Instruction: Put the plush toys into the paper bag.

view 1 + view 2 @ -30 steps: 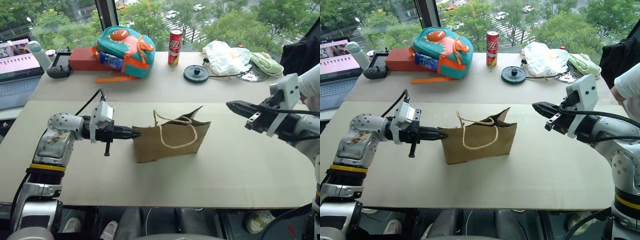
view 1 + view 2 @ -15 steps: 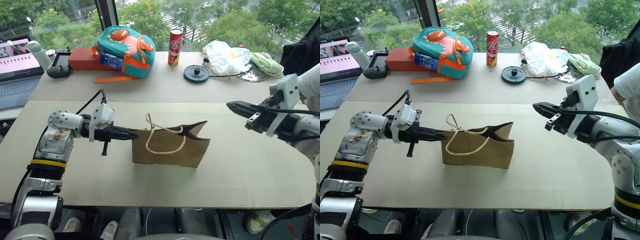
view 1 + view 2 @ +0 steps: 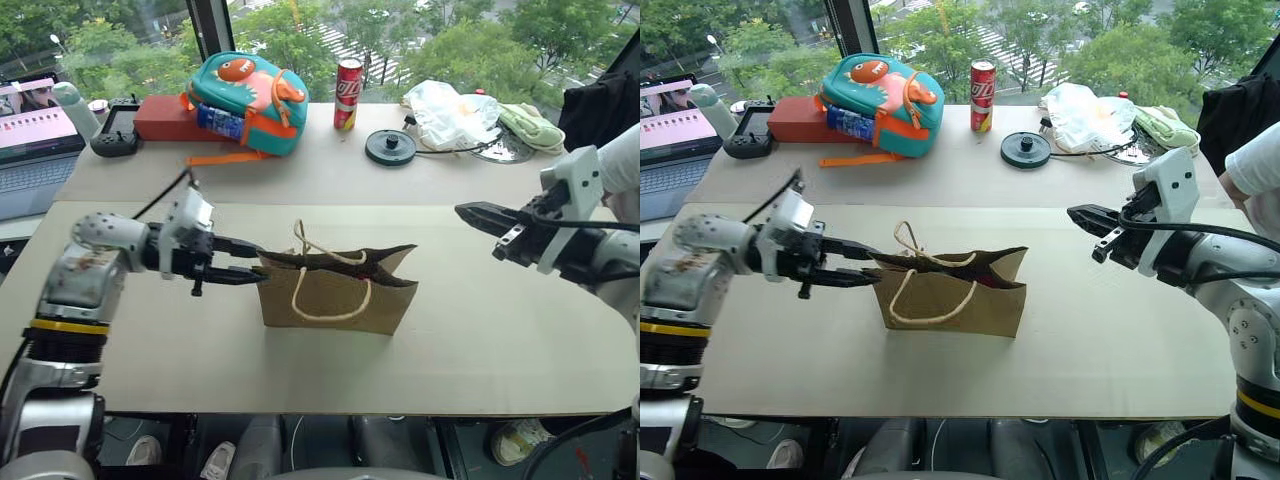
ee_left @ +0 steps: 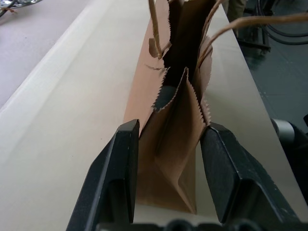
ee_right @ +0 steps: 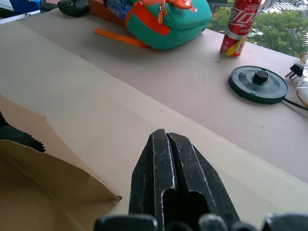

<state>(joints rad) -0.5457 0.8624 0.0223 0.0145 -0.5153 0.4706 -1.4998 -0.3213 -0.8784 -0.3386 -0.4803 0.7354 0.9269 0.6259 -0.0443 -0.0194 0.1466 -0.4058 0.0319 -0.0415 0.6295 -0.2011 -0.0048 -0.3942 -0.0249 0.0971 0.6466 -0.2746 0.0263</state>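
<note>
A: While the paper bag [image 3: 335, 295] stands upright near the middle of the beige board [image 3: 480, 350], where's the L gripper [image 3: 247, 262]?

B: At the bag's narrow side, level, pointing to the robot's right. Its fingers [image 4: 120, 178] are spread, one on each side of the folded gusset, close against the paper. Can't tell if they actually press it. Looks parted rather than pinching.

A: Bag mouth?

B: Open at the top, serrated rim, twine handles [image 3: 325, 290] looped over the front face & above the rim. Something red shows just inside the mouth [image 3: 985, 283], prob a plush toy, can't tell more. The grey-blue one I can't make out.

A: R gripper [image 3: 470, 212]?

B: Hangs above the board to the bag's right, well apart from it, pointing toward the bag. Fingers pressed together, nothing btwn them. Wrist view shows the two black tips [image 5: 166, 159] touching along their length.

A: Back of the table?

B: Teal & orange dinosaur backpack [image 3: 250, 90] lying next to a red box [image 3: 165, 118], red soda can [image 3: 349, 82] upright to its right, then a dark round disc w/ a cable [image 3: 391, 147], then a white plastic bag [image 3: 450, 112]. Laptop [image 3: 35, 140] at far left, black controller [image 3: 115, 142] beside it. White sleeve of a person [image 3: 1255, 170] at the right edge.
</note>
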